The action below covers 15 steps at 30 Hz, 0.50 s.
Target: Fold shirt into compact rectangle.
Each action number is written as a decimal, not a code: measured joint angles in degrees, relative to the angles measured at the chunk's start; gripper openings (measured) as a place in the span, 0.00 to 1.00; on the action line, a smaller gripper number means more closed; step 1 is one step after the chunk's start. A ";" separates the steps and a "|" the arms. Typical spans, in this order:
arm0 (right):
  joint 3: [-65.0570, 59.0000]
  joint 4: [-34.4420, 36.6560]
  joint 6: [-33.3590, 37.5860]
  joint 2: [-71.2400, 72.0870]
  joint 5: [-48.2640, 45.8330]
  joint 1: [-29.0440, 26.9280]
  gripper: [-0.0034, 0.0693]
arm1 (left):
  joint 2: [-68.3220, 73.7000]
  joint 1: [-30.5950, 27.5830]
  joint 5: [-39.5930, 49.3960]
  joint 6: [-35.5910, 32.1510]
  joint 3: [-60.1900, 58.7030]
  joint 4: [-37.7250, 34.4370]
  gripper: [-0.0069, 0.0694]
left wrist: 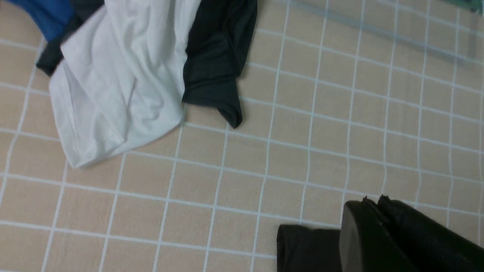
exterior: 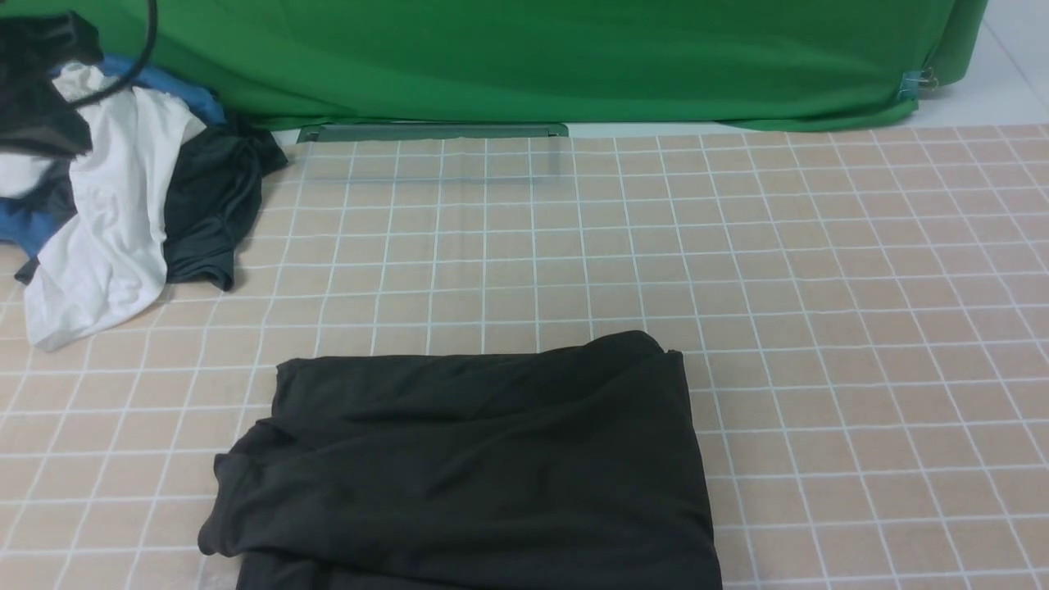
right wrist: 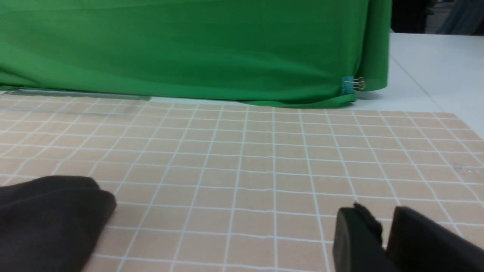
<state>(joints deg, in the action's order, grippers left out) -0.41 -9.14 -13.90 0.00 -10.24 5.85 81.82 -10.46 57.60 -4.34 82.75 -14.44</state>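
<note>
Checked mat (exterior: 819, 287), folded shirt (exterior: 483, 459) alone, left claw (left wrist: 378, 204) clenched empty, right claw (right wrist: 385, 223) slightly parted.

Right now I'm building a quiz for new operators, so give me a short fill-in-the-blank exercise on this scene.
1. The folded black shirt lies on a ____-patterned mat.
2. The backdrop cloth behind the mat is ____.
3. In the pile at the mat's far left, the white garment lies beside a dark grey garment and a ____ one.
4. The left gripper holds ____.

Missing words: grid; green; blue; nothing
</note>
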 joint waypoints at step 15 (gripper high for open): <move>0.00 0.00 0.00 0.00 0.00 1.11 0.33 | -13.41 0.00 8.55 -0.15 -0.35 -0.88 0.11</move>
<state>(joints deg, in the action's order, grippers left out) -0.41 -9.14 -13.90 0.00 -10.24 6.96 68.42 -10.46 66.15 -4.48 82.39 -15.32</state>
